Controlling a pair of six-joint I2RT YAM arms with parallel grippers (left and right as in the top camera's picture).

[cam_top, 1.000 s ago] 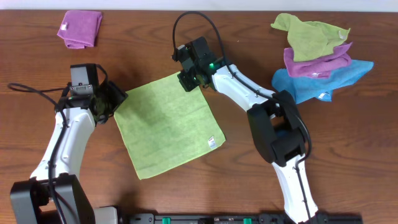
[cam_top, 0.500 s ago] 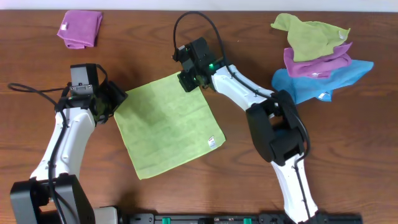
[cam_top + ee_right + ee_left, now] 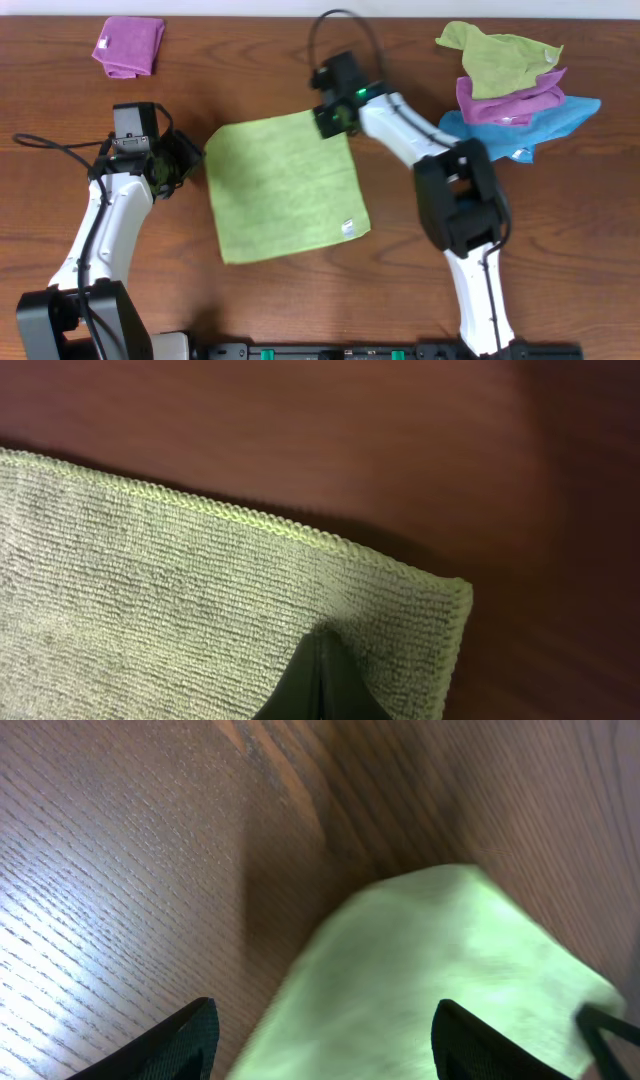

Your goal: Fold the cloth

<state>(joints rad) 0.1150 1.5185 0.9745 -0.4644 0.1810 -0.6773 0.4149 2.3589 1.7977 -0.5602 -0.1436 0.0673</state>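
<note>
Green cloth is lying flat and unfolded on the table, in a single layer and slightly skewed. A white tag is showing at the cloth's near-right corner.

Right gripper is sitting on the cloth's far-right corner. In the right wrist view its fingertips are meeting in a narrow dark wedge just inside the stitched hem, pinching that corner.

Left gripper is hovering just beside the cloth's left edge, near the far-left corner. In the left wrist view its fingers are standing wide apart and holding nothing, with the cloth's blurred corner showing ahead between them. Contact cannot be told.

A folded purple cloth is resting well apart from the cloth, off its far-left corner. A pile of cloths in green, purple and blue is sitting well off its far-right corner.
</note>
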